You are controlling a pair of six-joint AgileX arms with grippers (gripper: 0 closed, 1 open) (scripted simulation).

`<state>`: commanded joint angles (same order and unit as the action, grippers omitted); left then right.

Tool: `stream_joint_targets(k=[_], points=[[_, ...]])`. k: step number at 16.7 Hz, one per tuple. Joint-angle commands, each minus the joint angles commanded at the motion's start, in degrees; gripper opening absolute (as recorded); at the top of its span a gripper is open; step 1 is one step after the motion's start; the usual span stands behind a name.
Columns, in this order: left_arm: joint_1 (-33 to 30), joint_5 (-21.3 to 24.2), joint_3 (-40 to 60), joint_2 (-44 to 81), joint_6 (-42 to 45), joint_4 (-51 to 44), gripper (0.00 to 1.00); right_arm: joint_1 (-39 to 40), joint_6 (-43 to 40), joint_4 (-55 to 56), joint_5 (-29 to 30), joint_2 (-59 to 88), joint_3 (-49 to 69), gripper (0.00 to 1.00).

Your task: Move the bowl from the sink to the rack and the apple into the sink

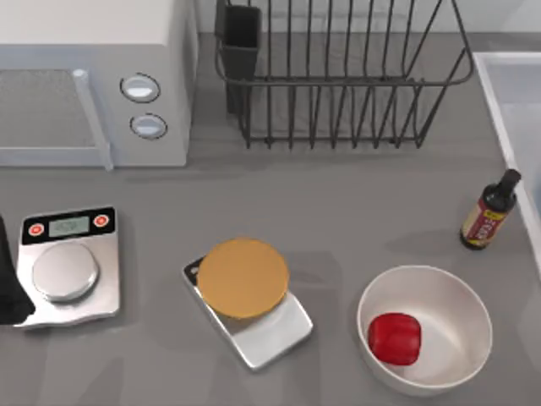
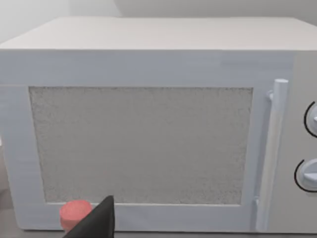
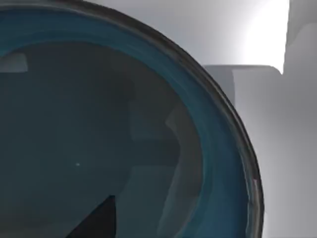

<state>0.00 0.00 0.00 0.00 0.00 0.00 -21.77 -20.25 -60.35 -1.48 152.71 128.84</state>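
The teal-blue bowl point(image 3: 124, 139) with its dark rim lies very close under my right wrist camera, inside the pale sink point(image 3: 282, 158). A dark part of my right gripper point(image 3: 99, 220) hangs just over the bowl's inside. In the top view the sink point(image 1: 517, 101) shows at the right edge. The black wire rack point(image 1: 338, 85) stands at the back, nothing in it. The red apple point(image 1: 395, 338) rests in a large white bowl point(image 1: 461, 296) at the front right. My left arm point(image 1: 8, 279) is parked at the far left edge, its gripper point(image 2: 94, 223) facing the microwave.
A white microwave point(image 1: 93, 85) fills the back left. A silver scale point(image 1: 68, 266) sits at the left, and a second scale point(image 1: 270, 330) carrying an orange disc point(image 1: 243, 277) sits front centre. A dark sauce bottle point(image 1: 489, 211) stands beside the sink.
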Motion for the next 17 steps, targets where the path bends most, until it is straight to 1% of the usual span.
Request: stream_joint_targets(k=[3,7,17], points=[[0.0,0.0,0.0,0.0,0.0,0.0,1.0,0.07,0.09,4.04,0.04,2.3,-2.09,1.0],[0.0,0.0,0.0,0.0,0.0,0.0,1.0,0.08,0.09,4.19,0.05,2.39,-2.17,1.0],[0.0,0.0,0.0,0.0,0.0,0.0,1.0,0.08,0.09,4.19,0.05,2.39,-2.17,0.25]])
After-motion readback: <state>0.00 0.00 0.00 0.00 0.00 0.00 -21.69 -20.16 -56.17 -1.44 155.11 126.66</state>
